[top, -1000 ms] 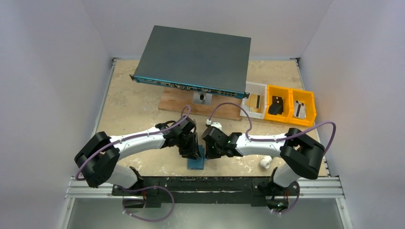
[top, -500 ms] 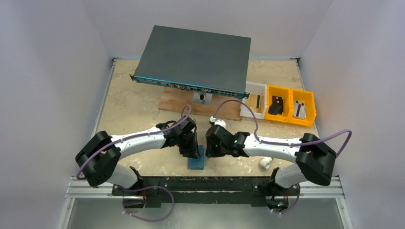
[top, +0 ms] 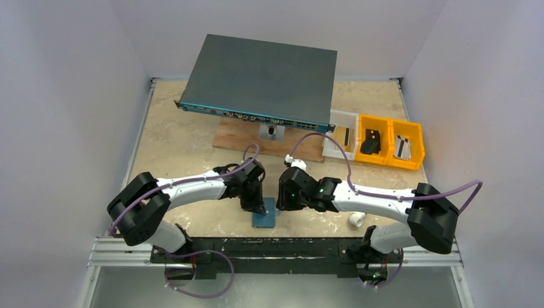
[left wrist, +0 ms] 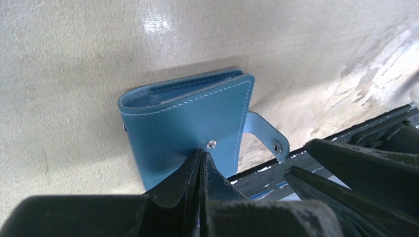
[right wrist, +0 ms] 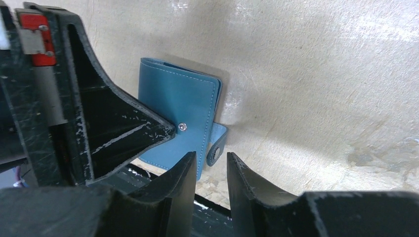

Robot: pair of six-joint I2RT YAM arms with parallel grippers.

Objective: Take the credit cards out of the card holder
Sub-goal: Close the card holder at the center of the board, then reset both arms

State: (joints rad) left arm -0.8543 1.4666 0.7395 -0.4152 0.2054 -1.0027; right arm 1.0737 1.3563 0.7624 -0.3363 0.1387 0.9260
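card holder [top: 263,219] on table [top: 173,144] front-centre | box [top: 263,77] behind | bins [top: 385,138] right of box

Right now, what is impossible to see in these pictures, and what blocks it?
- Cards: none shows in any view; the cover of the folded wallet hides its slots.
- Wallet's near edge: in the left wrist view, it is behind the shut left gripper.
- Strap: in the right wrist view, it is unclear whether the open right gripper touches it.
- Bins: in the top view, their contents are too small to name.
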